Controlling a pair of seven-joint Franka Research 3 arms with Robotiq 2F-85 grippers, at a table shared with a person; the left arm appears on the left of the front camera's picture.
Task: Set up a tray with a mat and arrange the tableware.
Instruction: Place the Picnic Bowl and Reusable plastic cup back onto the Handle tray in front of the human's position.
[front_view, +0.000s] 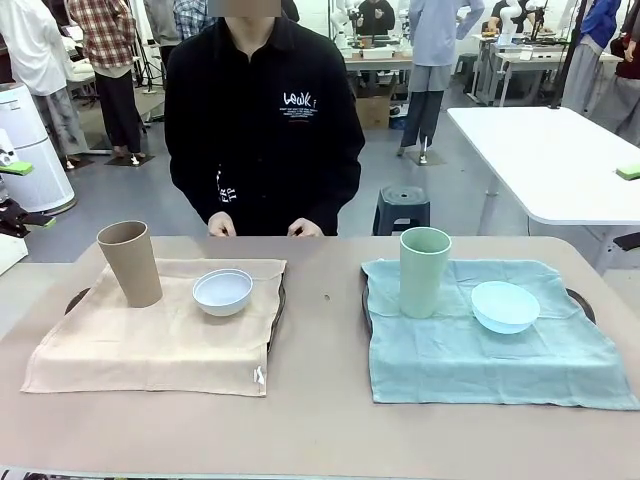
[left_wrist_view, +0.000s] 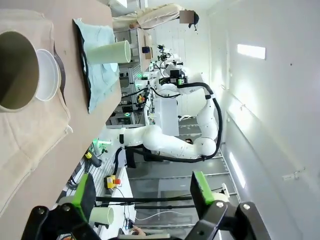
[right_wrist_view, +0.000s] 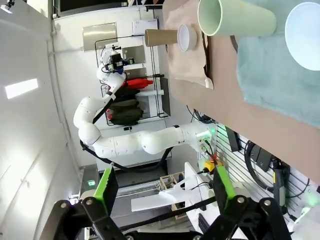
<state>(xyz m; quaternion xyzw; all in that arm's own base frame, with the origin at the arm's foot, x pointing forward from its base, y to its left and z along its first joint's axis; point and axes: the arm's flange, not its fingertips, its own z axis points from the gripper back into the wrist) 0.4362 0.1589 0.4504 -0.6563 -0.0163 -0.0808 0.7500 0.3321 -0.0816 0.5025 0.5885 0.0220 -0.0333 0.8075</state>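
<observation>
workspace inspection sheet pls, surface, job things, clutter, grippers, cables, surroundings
surface: tan table; beige mat and teal mat, each over a dark tray.
job's things: beige tumbler and white bowl on the beige mat; pale green tumbler and light blue bowl on the teal mat.
clutter: nothing seen.
grippers: left gripper and right gripper open, empty, off the table.
cables: black cables by the table's edge.
surroundings: person at the far side, hands at the edge; stool behind.

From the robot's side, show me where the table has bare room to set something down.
The bare tabletop strip between the beige cloth mat and the teal cloth mat is free, as is the near edge in front of both. On each mat the front half lies open. The back halves are crowded: beige tumbler with white bowl, pale green tumbler with light blue bowl.
</observation>
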